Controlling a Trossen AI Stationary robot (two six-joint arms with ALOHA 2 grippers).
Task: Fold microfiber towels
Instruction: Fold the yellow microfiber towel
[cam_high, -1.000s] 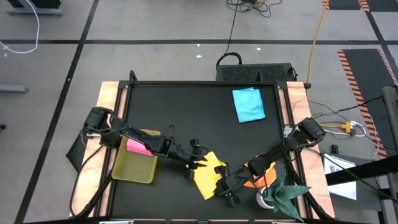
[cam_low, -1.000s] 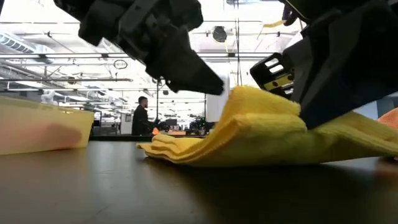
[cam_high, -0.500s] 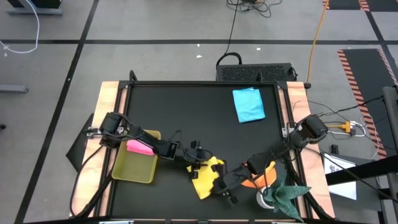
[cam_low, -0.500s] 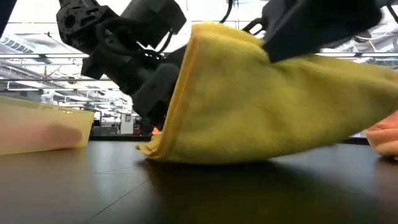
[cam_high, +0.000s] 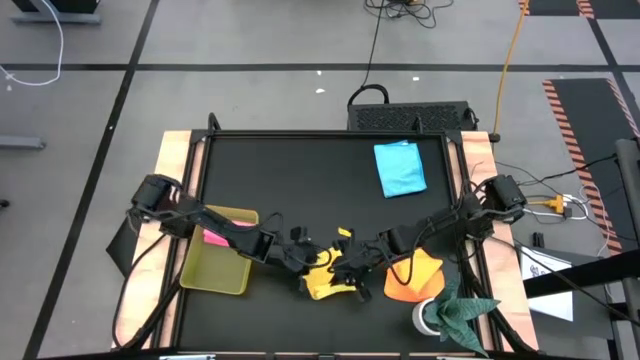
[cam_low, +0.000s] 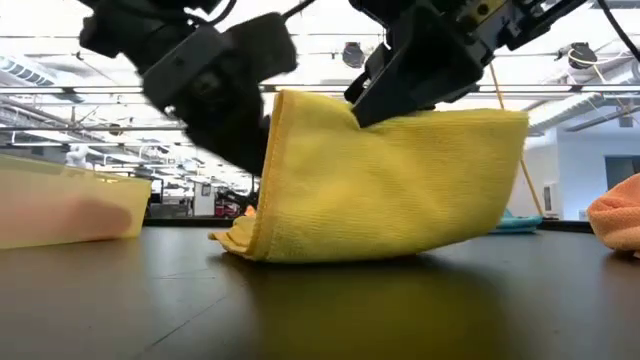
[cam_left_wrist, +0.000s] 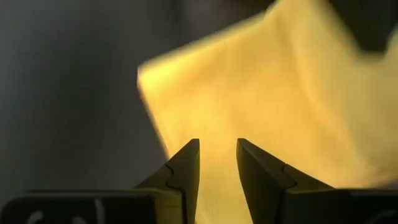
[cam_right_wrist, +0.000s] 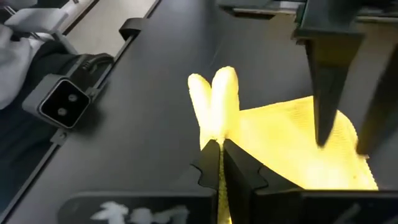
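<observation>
Yellow towel (cam_high: 325, 280): now drawn leftward along table's front edge, standing half-folded; right gripper (cam_right_wrist: 221, 149) pinches its raised edge, left gripper (cam_left_wrist: 217, 163) narrowly parted, empty.

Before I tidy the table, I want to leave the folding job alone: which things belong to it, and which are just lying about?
Job:
yellow towel, pinched by right gripper
left gripper beside it
orange towel
light blue towel
pink towel

Lying about:
yellow-green tray
dark green plant
</observation>
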